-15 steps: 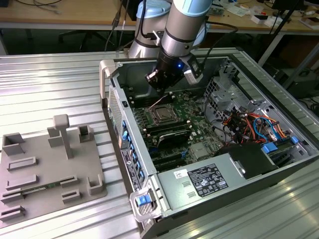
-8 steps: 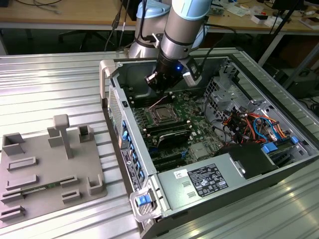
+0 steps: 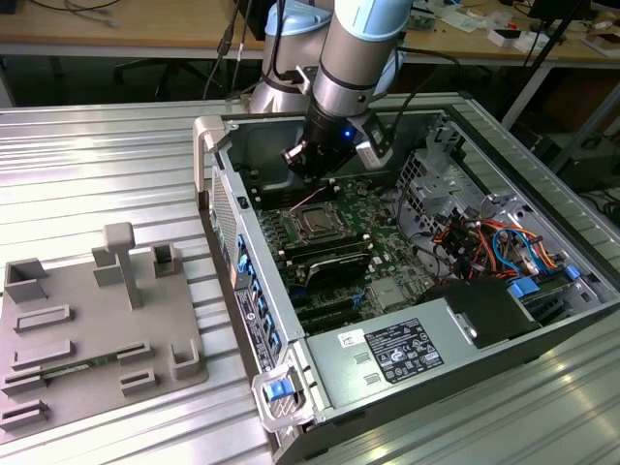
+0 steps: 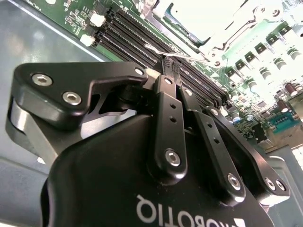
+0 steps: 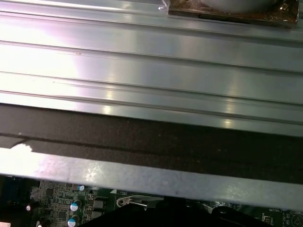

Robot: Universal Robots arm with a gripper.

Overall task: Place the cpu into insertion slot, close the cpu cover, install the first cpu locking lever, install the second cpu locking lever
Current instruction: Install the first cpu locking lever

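My gripper point(image 3: 315, 170) hangs inside the open computer case, just behind the insertion slot point(image 3: 317, 225) on the green board. In the second wrist view its black fingers point(image 4: 166, 118) are shut, tips point(image 4: 169, 66) pressed together. A thin silver locking lever point(image 4: 187, 57) runs right across those tips; I cannot tell whether it is pinched or only touched. Beyond it lies the cpu point(image 4: 199, 16), silver face up, with the cpu cover point(image 4: 236, 35) framing it. In the exterior view the lever point(image 3: 308, 201) slants up from the socket toward the gripper.
Long black memory slots point(image 3: 334, 260) point(image 4: 137, 33) lie beside the socket. A power supply point(image 3: 407, 349) and coloured cables point(image 3: 484, 242) fill the case on the exterior view's right. A grey fixture plate point(image 3: 87, 320) rests on the ribbed metal table point(image 5: 151, 71). The case wall point(image 3: 242, 252) stands between them.
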